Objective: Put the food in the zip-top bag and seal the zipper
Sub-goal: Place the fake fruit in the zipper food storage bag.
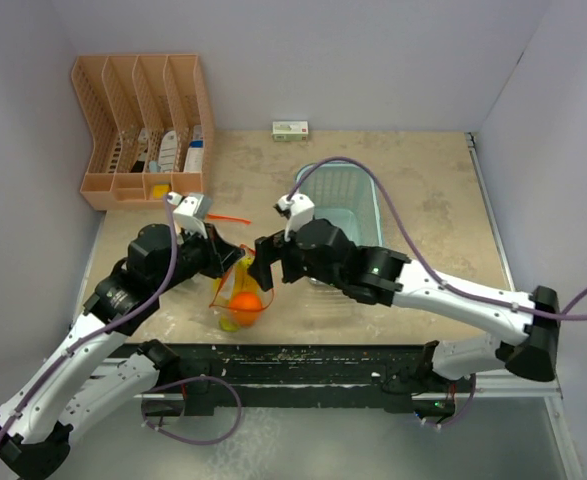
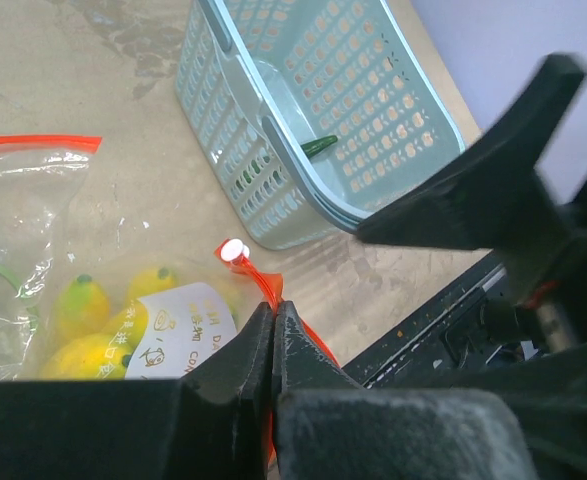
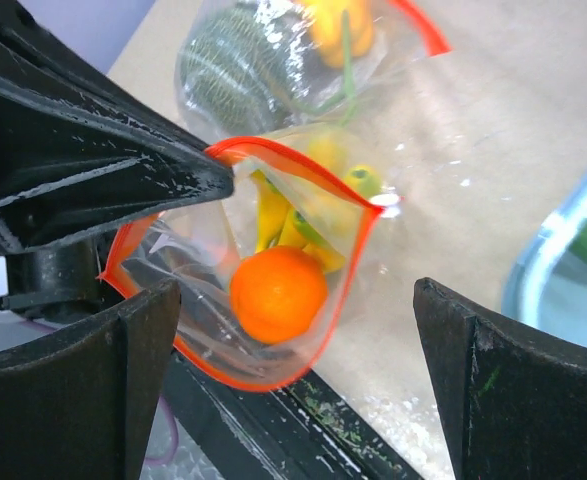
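A peach-coloured slotted organizer [image 1: 138, 120] stood at the far left corner of the table [image 1: 433, 190]. A small white box [image 1: 291, 130] lay against the back wall. Both were well apart from my work. Only the zip-top bag [image 3: 263, 385] itself lay between my two claws.

My left claw [image 2: 274, 318] was clenched on the bag's red zipper rim, near the white slider [image 2: 233, 250], and held the mouth up off the table. My right claw [image 3: 291, 290] hung released, jaws wide, with one finger on either side of the open mouth and apart from the rim.

Inside the bag the small orange fruit [image 3: 278, 293] sat next to the yellow bananas [image 3: 271, 215]. The green broccoli-like head [image 3: 235, 70] lay under clear plastic further off; I could not tell whether that was the same bag. The light blue mesh basket [image 2: 273, 160] stood near the bag on my right, and the long green vegetable [image 2: 321, 146] lay in it.
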